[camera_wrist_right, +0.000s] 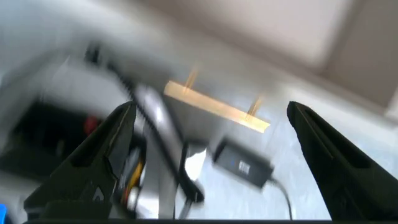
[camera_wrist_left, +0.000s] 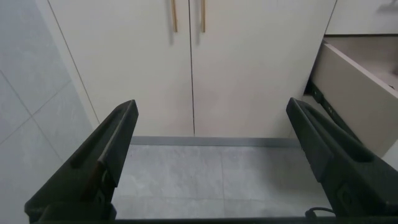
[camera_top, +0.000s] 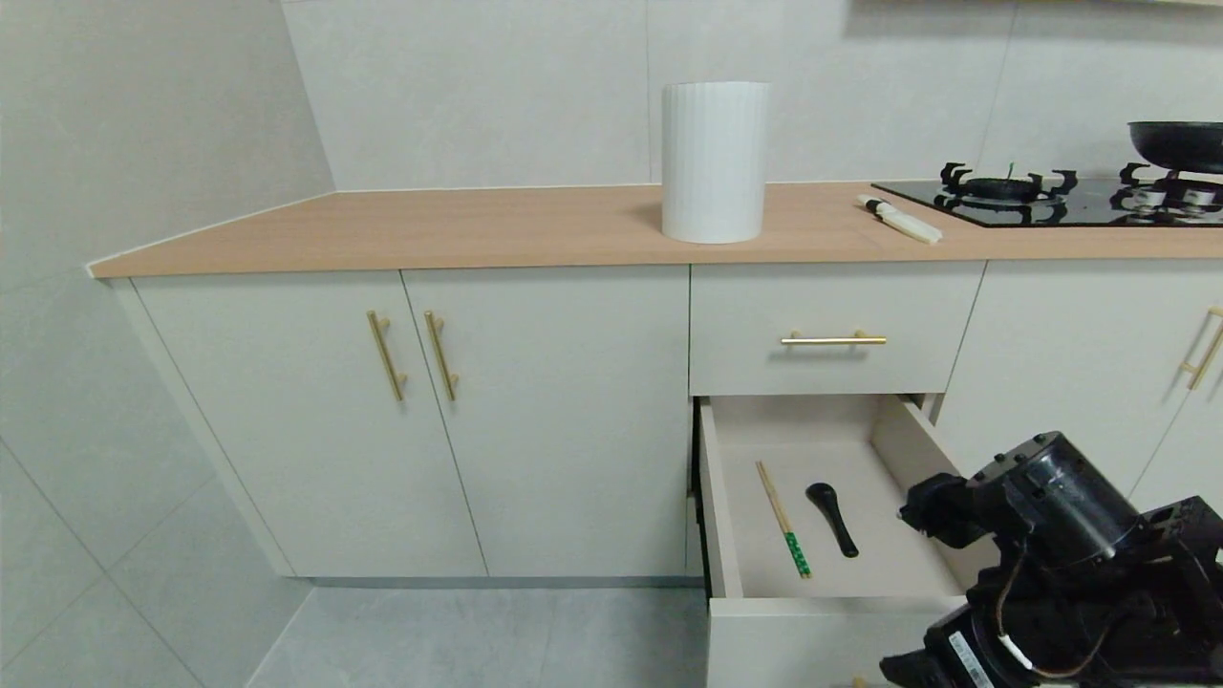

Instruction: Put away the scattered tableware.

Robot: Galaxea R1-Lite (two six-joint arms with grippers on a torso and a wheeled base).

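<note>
Black spoon (camera_top: 831, 519) and chopsticks (camera_top: 783, 521) lie side by side in the open drawer (camera_top: 723, 516) in the head view. The wrist views show the left hand (camera_wrist_left: 211, 109) and right hand (camera_wrist_right: 211, 111) wide open, holding nothing.

pan (camera_top: 1177, 143): cut by right edge | pale utensil (camera_top: 898, 219) by hob (camera_top: 1051, 212): perhaps chopsticks, too small

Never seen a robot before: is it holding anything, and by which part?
Nothing is held: left gripper and right gripper both stand open and empty.
</note>
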